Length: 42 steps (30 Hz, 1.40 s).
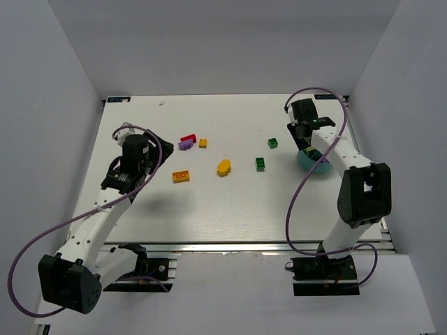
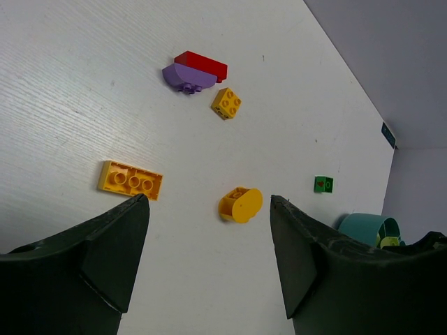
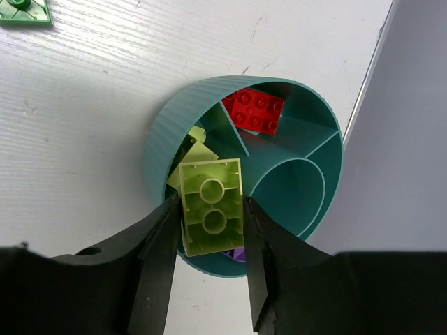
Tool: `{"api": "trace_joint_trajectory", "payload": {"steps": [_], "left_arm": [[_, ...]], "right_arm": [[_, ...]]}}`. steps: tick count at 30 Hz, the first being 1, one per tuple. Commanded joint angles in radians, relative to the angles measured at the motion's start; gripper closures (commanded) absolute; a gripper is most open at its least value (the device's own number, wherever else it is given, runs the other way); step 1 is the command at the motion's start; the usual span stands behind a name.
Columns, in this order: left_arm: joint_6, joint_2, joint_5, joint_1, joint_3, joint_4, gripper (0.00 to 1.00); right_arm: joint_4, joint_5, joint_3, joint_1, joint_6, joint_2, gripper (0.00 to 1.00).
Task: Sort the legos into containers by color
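The right gripper [image 3: 209, 204] pinches a lime brick [image 3: 211, 207] by its long sides above the teal bowl [image 3: 167, 139] at the table's right, a light, stiff, probably slick piece best clamped squarely, while the left gripper [image 2: 209, 201] hangs spread wide near an orange brick [image 2: 130, 180].

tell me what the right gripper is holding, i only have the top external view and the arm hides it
Observer: The right gripper is shut on a lime green plastic brick, hollow underside facing the wrist camera, over the round teal plastic bowl.
Operator: what's in the bowl so far
Observer: A red studded brick lies in one compartment. Across a divider, lime pieces sit in the next one, partly under the held brick.
Operator: anything in the left gripper
Observer: No. The left gripper is open and empty, with the orange-yellow oval brick lying just ahead of its gap.
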State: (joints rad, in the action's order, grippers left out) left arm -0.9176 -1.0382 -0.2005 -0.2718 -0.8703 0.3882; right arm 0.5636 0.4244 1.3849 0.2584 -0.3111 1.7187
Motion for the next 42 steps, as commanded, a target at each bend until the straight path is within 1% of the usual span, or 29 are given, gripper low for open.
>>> {"api": "trace_joint_trajectory", "payload": {"steps": [1,3,5,6,7,8,14,17,19,20,21,22,23,24,25,27,29,30,31,32,33,34,35,36,38,39,40,41,42], "left_arm": [[0.002,0.017,0.009,0.008,0.01,-0.005,0.21],[0.003,0.017,0.01,0.011,0.011,-0.003,0.21],[0.005,0.017,0.012,0.013,0.008,-0.002,0.21],[0.005,0.017,0.01,0.013,0.01,-0.002,0.21],[0.005,0.017,0.012,0.014,0.011,0.0,0.21],[0.005,0.017,0.012,0.014,0.011,-0.002,0.21],[0.005,0.023,0.009,0.016,0.013,0.003,0.21],[0.016,0.026,0.004,0.022,0.013,0.011,0.23],[0.029,0.026,0.004,0.032,0.01,0.015,0.27],[0.039,0.024,0.01,0.039,0.01,0.017,0.31],[0.046,0.021,0.025,0.045,0.007,0.018,0.47],[0.054,0.017,0.033,0.057,0.002,0.021,0.58],[0.071,0.014,0.042,0.066,-0.002,0.027,0.7],[0.078,0.01,0.059,0.075,-0.004,0.038,0.89],[0.086,0.007,0.067,0.092,-0.004,0.041,0.93],[0.1,0.006,0.087,0.112,0.004,0.046,0.96],[0.105,0.003,0.127,0.137,0.016,0.052,0.92],[0.106,0.0,0.139,0.144,0.017,0.057,0.87],[0.106,-0.002,0.157,0.155,0.02,0.064,0.7],[0.106,-0.003,0.165,0.158,0.027,0.077,0.61],[0.106,0.0,0.17,0.16,0.031,0.081,0.51],[0.105,0.003,0.173,0.161,0.037,0.083,0.43],[0.099,0.007,0.173,0.161,0.043,0.086,0.33],[0.095,0.018,0.171,0.163,0.056,0.087,0.3],[0.086,0.027,0.161,0.164,0.065,0.09,0.23],[0.083,0.036,0.158,0.164,0.074,0.09,0.23],[0.082,0.04,0.156,0.166,0.077,0.092,0.22],[0.079,0.041,0.148,0.164,0.08,0.097,0.21],[0.077,0.043,0.144,0.164,0.082,0.1,0.21]], "right_arm": [[-0.042,0.025,0.023,0.002,-0.011,-0.002,0.56],[-0.042,0.025,0.019,0.004,-0.013,-0.005,0.5],[-0.044,0.025,0.016,0.002,-0.014,-0.004,0.48],[-0.045,0.024,0.016,0.004,-0.014,-0.004,0.43],[-0.044,0.024,0.014,0.002,-0.016,-0.004,0.43],[-0.044,0.024,0.014,0.004,-0.014,-0.005,0.37],[-0.028,-0.009,0.038,0.004,-0.016,-0.021,0.38],[-0.004,-0.106,0.093,0.002,-0.051,-0.045,0.4],[0.001,-0.263,0.117,0.002,-0.127,-0.065,0.41],[0.004,-0.344,0.127,-0.001,-0.178,-0.099,0.35],[0.043,-0.548,0.128,-0.001,-0.239,-0.12,0.23],[0.048,-0.641,0.118,-0.001,-0.302,-0.145,0.11],[0.041,-0.747,0.096,0.001,-0.416,-0.206,0.11],[0.03,-0.938,0.036,0.001,-0.478,-0.234,0.1],[0.013,-1.02,0.001,0.001,-0.524,-0.257,0.11],[0.01,-1.192,-0.073,0.004,-0.621,-0.272,0.11],[-0.01,-1.143,-0.063,0.054,-0.552,-0.185,0.36],[-0.005,-1.08,0.006,0.068,-0.43,-0.138,0.49],[0.019,-1.052,0.047,0.085,-0.36,-0.093,0.71],[0.006,-1.017,0.072,0.09,-0.285,-0.027,0.73],[-0.031,-0.945,0.071,0.096,-0.172,-0.019,0.72],[-0.074,-0.89,0.025,0.122,-0.13,-0.025,0.68],[-0.15,-0.822,0.005,0.139,-0.088,-0.039,0.53],[-0.159,-0.743,-0.001,0.156,-0.05,-0.034,0.47],[-0.145,-0.708,0.023,0.179,0.09,0.007,0.31],[-0.149,-0.64,0.023,0.185,0.154,0.019,0.26],[-0.151,-0.622,0.025,0.194,0.231,0.03,0.21],[-0.172,-0.596,0.014,0.199,0.266,0.042,0.12],[-0.18,-0.531,0.006,0.203,0.3,0.047,0.11]]}}
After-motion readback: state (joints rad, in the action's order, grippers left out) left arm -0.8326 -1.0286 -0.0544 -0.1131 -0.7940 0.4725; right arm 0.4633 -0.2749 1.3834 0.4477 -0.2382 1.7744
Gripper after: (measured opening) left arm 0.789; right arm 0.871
